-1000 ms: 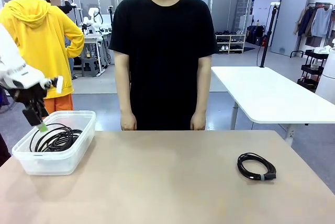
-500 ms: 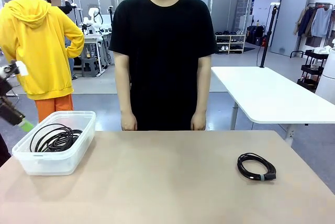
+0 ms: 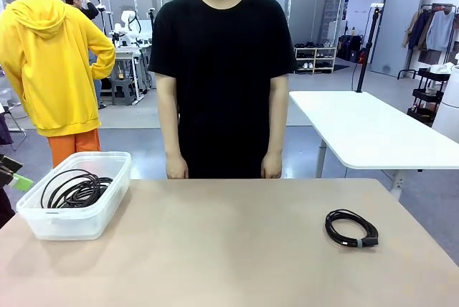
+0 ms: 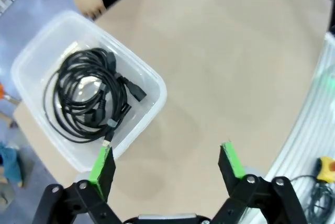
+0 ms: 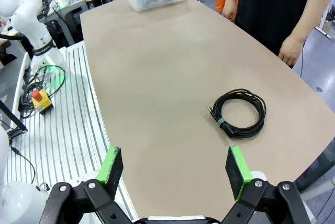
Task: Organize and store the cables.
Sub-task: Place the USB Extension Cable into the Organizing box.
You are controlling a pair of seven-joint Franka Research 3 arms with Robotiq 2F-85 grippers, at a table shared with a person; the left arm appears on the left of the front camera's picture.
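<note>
Several cables (image 3: 74, 189) lie coiled in a clear plastic bin (image 3: 68, 224) at the table's far left. One more black coil (image 3: 350, 228), bound by a small grey tie, rests on the tabletop at the right. My left gripper (image 3: 16, 178) pokes in at the left edge, clear of the bin. In the left wrist view it (image 4: 166, 161) is open and empty, above bare table beside the bin (image 4: 157, 85) and its cables (image 4: 89, 96). My right gripper (image 5: 175, 169) is open and empty, high over the near table edge, with the lone coil (image 5: 238, 111) ahead of it.
A person in a black shirt (image 3: 224, 70) stands at the far edge, hands (image 3: 271, 167) hanging by their sides. Bare tabletop (image 3: 229, 235) spans between bin and coil. A slatted platform with a yellow stop button (image 5: 39, 98) lies beside the table.
My left arm has drawn back from over the bin to the left edge of the front view, its gripper open throughout. The cables and the person have stayed put.
</note>
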